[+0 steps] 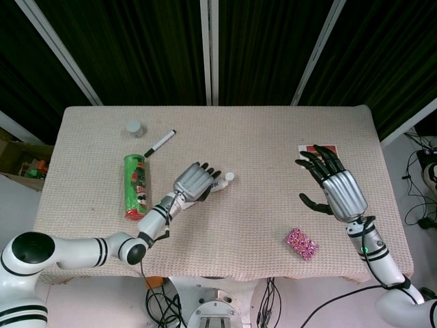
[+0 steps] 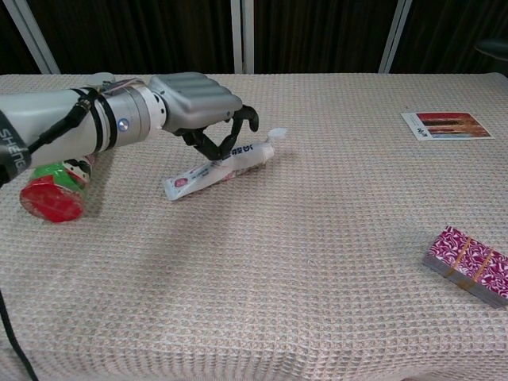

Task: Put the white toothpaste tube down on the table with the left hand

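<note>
The white toothpaste tube (image 2: pixel 230 163) lies flat on the table cloth (image 2: pixel 317 238), its cap (image 1: pixel 230 177) pointing to the right. My left hand (image 1: pixel 194 183) hovers just over its middle; the fingers (image 2: pixel 242 119) are spread and arched above the tube and no longer wrap it. Most of the tube is hidden under the hand in the head view. Over the table's right side, far from the tube, my right hand (image 1: pixel 336 188) is raised with its fingers apart and nothing in it.
A green chips can (image 1: pixel 135 186) lies just left of my left forearm. A marker (image 1: pixel 160 143) and a small grey lid (image 1: pixel 134 128) sit behind it. A picture card (image 2: pixel 447 125) is at the far right, a pink patterned box (image 2: pixel 468 264) near the front right.
</note>
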Motion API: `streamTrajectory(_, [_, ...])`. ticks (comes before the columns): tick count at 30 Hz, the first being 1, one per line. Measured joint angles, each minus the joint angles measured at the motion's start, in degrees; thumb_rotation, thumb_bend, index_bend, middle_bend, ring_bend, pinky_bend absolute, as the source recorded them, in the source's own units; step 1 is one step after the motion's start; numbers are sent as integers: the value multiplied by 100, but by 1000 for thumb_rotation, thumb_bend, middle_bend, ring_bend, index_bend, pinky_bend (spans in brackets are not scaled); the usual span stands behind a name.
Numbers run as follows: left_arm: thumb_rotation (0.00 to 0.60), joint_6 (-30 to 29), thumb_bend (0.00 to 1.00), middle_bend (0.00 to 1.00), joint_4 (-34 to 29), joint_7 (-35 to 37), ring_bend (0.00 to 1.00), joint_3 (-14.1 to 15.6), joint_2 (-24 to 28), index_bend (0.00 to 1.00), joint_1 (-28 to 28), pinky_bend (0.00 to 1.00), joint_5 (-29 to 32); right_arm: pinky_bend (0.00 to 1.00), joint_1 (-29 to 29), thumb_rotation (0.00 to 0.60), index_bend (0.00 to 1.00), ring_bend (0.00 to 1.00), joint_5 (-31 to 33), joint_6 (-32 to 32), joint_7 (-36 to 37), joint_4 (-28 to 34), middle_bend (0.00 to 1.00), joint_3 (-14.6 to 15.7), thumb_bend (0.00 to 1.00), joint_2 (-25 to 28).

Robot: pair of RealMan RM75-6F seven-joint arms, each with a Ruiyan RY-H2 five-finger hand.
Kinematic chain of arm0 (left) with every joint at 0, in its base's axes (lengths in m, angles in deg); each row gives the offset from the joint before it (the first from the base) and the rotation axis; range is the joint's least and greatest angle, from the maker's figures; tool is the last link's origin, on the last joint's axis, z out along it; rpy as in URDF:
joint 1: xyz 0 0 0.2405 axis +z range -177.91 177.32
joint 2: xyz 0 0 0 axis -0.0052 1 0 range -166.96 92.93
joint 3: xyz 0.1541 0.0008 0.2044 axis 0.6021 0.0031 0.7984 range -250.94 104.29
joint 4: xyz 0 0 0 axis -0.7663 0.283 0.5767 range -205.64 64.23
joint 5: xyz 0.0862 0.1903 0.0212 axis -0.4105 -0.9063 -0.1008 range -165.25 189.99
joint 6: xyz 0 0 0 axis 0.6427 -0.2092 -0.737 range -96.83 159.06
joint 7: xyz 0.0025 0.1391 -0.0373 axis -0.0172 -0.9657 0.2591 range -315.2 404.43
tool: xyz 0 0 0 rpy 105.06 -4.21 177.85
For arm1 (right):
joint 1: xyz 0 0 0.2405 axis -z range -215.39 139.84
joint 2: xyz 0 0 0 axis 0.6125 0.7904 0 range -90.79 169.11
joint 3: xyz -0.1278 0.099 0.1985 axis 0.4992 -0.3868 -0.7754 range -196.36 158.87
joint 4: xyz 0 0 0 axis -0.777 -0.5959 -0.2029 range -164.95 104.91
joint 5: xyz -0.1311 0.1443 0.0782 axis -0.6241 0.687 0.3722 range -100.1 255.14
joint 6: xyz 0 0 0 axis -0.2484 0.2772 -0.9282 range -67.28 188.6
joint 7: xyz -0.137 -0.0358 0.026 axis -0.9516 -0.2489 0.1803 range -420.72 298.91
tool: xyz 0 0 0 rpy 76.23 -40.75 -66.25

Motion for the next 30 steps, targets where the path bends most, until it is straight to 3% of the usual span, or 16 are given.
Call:
streamTrajectory(5, [346,-776,377,205,-391,593,160,-52,345,91,419,271,-419,132,175,600,221,15,130,-9,28,-23,167,66,216,161])
streamTrajectory(13, [353,-2119,285,213,-672,2040,160,58,1388,146,1721,219,-998,134,633,600,213,14,651,157,317,-90,139,287,222,551])
streamTrajectory(18, [350,-2605,287,219,-613,3035,159,326,1968,199,2673,207,-1182,134,974,600,197,14,813,88,574,-314,121,400,228,590])
streamTrajectory(21, [377,-3008,288,219,-583,3471,159,548,2201,204,3212,205,-1387,134,1187,600,197,14,841,-113,630,-403,121,440,231,556])
streamTrajectory(30, [415,-4403,288,219,-942,3769,159,1297,2601,204,4701,199,-2142,134,1910,600,196,14,659,-802,625,-439,123,708,240,467])
